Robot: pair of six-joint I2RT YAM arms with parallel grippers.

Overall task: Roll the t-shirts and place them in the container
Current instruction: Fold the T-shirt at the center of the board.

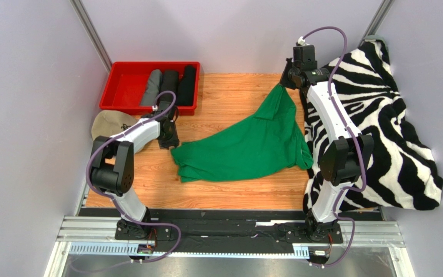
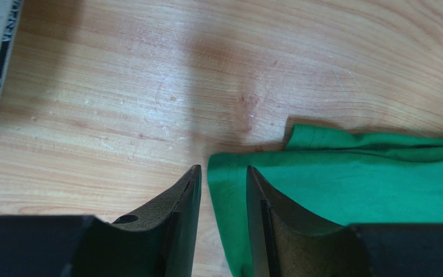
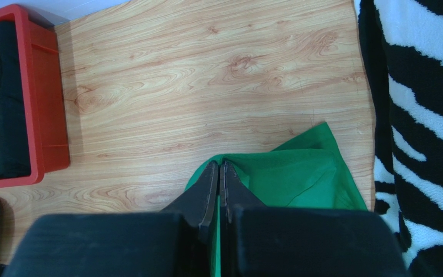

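green shirt lies mid worktop, its far corner pinched up in your right end effector; your left end effector stands open over its left edge. rolled shirts in red bin.

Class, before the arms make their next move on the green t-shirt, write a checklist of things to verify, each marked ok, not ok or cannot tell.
1. Right tool shut on green t-shirt: ok.
2. Left tool gripping its near corner: not ok, jaws apart, cloth between them.
3. Shirt lying flat: not ok, bunched, drawn to a peak.
4. Shirt clear of zebra blanket: cannot tell, edges meet.
5. Shirt clear of beige cap: ok.
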